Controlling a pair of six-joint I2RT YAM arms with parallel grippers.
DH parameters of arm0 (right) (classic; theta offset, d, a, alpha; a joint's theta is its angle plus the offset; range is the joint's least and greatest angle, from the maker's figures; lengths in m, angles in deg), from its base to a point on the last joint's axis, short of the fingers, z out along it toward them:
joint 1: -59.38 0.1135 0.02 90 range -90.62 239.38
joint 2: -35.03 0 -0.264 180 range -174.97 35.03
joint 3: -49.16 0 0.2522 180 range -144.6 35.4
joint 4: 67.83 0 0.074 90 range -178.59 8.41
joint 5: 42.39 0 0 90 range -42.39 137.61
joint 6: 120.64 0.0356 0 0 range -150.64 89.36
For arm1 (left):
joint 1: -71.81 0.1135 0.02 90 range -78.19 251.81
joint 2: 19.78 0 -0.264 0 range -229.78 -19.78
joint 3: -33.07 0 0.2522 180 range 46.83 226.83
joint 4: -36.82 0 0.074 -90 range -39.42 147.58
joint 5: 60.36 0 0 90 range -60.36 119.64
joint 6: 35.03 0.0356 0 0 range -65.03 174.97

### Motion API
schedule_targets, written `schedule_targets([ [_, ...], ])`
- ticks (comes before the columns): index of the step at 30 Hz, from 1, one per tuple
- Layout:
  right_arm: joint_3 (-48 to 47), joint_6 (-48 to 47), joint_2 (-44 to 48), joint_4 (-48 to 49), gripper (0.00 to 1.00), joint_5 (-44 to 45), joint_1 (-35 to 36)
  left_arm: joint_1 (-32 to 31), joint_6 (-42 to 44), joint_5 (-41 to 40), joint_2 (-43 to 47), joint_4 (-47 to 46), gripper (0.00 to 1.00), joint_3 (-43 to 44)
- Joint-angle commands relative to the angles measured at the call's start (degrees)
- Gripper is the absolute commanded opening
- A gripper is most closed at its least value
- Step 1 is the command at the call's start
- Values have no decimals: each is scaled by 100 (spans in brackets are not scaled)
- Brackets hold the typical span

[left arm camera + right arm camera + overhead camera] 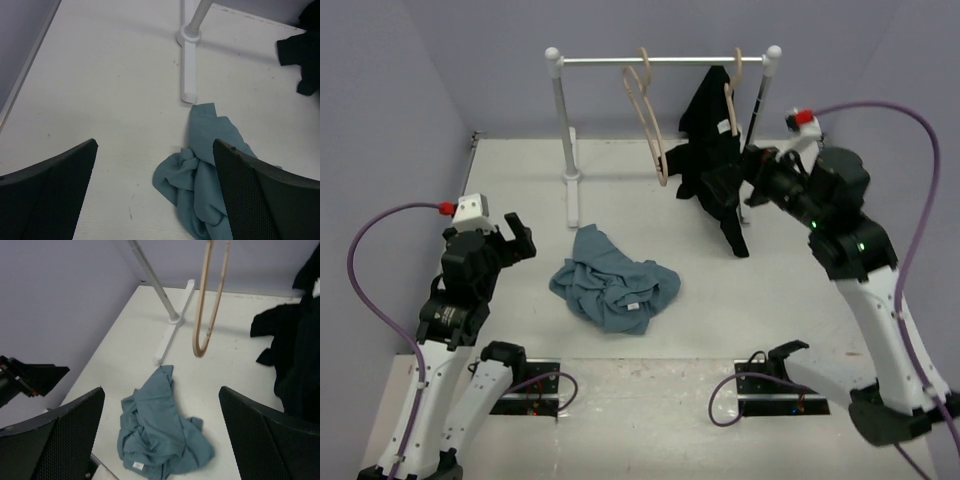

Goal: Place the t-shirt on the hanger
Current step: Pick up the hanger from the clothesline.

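Blue-grey soft t-shirt [615,283] lies crumpled, pale wooden hanger [650,120] hangs bare, left gripper [155,145] and right gripper [161,390] both gape empty, so grabbing the hanger likely comes first.

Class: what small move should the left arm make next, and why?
Probably lower the open left claw onto the crumpled blue-grey cotton t-shirt: it lies ungrasped on the white table, and the pale wooden hanger hangs bare on the rail.
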Motion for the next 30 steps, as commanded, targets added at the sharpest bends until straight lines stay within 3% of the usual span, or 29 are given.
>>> schedule_targets([
  [1, -1739, -679, -1625, -745, 99, 888, 413, -23, -114, 10, -26, -255, 100, -58],
  [4, -2748, -981, -3171, -1285, 90, 1654, 619, -23, -131, -7, 0, -255, 100, -73],
  [9, -4296, -1314, -4587, -1763, 77, 2292, 1003, -23, -133, 19, -29, -275, 100, -93],
  [13, -4783, -1383, -5240, -2006, 61, 2393, 1055, -31, -133, 28, -60, -273, 100, -93],
  [19, -4265, -1322, -5200, -1730, 35, 2356, 1052, -31, -142, 28, -62, -273, 100, -87],
  [24, -3964, -1212, -4968, -1567, 1, 2294, 1049, -31, -141, 19, -79, -273, 100, -93],
  [30, -3814, -1035, -4744, -1381, 0, 2239, 1057, -31, -79, 126, -203, -273, 100, -31],
])
